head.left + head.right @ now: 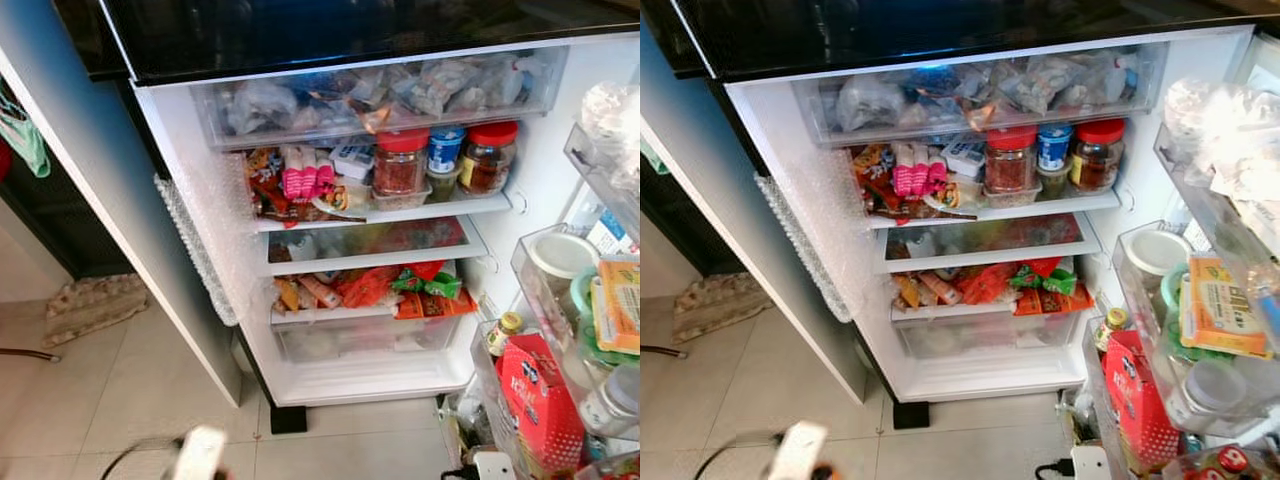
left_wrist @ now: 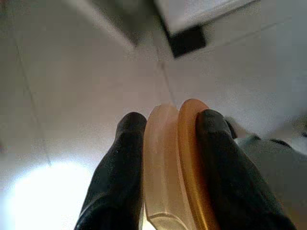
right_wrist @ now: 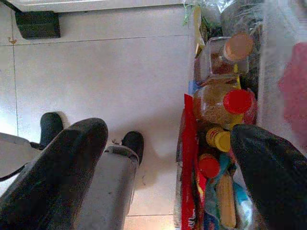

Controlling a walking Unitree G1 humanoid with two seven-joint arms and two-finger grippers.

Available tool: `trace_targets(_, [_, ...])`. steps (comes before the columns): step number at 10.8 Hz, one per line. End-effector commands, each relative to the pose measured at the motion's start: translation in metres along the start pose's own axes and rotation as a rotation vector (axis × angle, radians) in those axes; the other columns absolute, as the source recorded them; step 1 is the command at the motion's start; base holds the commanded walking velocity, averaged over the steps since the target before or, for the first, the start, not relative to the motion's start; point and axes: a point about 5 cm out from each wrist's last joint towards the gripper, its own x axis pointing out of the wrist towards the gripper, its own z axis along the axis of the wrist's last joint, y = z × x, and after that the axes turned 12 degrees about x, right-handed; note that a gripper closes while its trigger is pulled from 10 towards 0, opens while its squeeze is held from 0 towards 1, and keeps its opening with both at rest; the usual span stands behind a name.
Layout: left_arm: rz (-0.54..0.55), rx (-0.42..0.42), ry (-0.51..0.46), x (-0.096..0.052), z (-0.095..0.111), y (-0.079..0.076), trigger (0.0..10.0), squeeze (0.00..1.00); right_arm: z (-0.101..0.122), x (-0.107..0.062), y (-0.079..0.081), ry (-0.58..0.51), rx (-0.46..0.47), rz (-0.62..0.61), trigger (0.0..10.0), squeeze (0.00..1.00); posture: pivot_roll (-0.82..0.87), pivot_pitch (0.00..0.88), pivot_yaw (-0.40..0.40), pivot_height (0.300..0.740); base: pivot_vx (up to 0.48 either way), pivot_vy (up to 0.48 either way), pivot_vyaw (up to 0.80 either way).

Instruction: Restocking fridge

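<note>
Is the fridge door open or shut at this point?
Open. The fridge door is swung wide on the right with its racks facing out, and the shelves and top drawer inside are fully exposed.

1. Fridge: smooth white plastic lining; top panel glossy black, mirror-like.
2. Drawer, upper fridge: clear, slightly frosted plastic, holding crinkled plastic bags.
3. Jars, below the drawer: clear glass with glossy red plastic lids.
4. Shelves, beneath the jars: transparent panes with white plastic edging.
5. Bubble wrap, on the fridge's outer side: clear, dimpled film.
6. Floor, before the fridge: smooth, pale tiles with a slight sheen.
7. Left gripper: matt black fingers closed on a smooth, translucent plastic container with a glossy amber lid.
</note>
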Motion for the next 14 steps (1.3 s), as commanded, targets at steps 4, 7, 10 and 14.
trace_targets(4, [0.103,0.356,-0.197,0.002,0.037,0.041,10.0,0.0,0.01,0.002,0.002,0.007,-0.031,0.006,10.0,0.0,-0.06,0.0,0.058,0.74,0.0,0.0,0.0])
trace_targets(7, [0.2,-0.198,-0.324,0.002,0.064,0.062,10.0,0.0,0.028,0.004,0.008,-0.025,-0.041,0.009,10.0,0.0,-0.04,0.0,0.052,0.74,0.0,0.0,0.0])
trace_targets(10, [0.116,-0.575,-0.449,0.003,0.081,0.061,10.0,0.0,0.037,0.004,0.003,-0.022,-0.074,0.0,10.0,0.0,-0.03,0.0,0.021,0.74,0.0,0.0,0.0])
trace_targets(14, [-0.025,-0.789,-0.579,0.004,0.103,0.054,10.0,0.0,0.054,0.003,-0.003,-0.057,-0.091,-0.021,10.0,0.0,-0.07,0.0,0.013,0.74,0.0,0.0,0.0])
